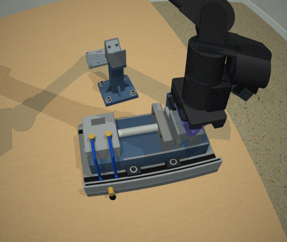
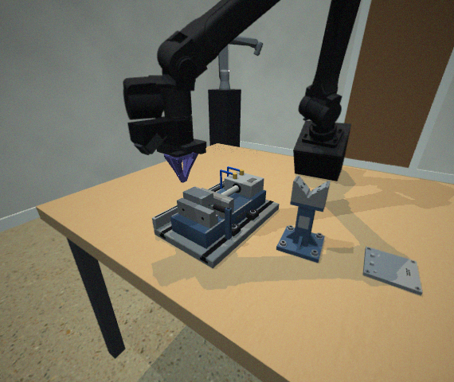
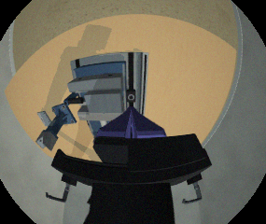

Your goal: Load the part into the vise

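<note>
Gripper point(image 2: 182, 174) fingers pinched together on nothing, hovering above the vise point(image 2: 215, 213) — part point(image 2: 196, 210) below fingertips, apparently loaded; likely next: nudge it to seat.

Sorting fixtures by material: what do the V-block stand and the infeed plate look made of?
The blue V-block stand with grey head looks like painted metal: matte, bolted base. The flat grey infeed plate looks like bare brushed metal, with screws at its corners. Neither is certain from looks alone.

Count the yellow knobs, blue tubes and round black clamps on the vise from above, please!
Yellow knobs: 3
Blue tubes: 2
Round black clamps: 2
Total: 7
</note>
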Robot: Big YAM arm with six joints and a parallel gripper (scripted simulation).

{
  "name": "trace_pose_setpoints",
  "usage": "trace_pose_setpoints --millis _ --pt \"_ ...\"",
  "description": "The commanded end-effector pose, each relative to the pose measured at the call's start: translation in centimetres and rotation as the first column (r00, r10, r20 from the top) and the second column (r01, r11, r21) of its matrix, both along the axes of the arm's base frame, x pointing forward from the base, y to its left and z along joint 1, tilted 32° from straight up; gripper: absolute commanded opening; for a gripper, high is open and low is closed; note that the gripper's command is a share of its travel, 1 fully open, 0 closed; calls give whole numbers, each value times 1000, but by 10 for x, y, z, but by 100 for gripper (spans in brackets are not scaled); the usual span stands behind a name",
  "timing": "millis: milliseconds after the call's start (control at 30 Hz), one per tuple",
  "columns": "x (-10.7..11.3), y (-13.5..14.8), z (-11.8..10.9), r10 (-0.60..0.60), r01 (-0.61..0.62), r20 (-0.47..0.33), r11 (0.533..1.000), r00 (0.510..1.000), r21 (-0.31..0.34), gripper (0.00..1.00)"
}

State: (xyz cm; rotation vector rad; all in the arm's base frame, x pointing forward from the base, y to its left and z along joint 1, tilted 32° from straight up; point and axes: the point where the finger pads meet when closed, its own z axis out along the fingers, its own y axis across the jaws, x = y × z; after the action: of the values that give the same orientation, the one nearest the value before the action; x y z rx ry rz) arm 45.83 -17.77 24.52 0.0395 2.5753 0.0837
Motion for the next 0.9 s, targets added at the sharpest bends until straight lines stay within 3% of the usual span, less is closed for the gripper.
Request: trace_pose_setpoints --millis 0,867 --pt "10 7 -10 12 -12 -5 1000 1000 5 0" --pt "15 6 -7 14 -14 5 1000 1000 -1 0"
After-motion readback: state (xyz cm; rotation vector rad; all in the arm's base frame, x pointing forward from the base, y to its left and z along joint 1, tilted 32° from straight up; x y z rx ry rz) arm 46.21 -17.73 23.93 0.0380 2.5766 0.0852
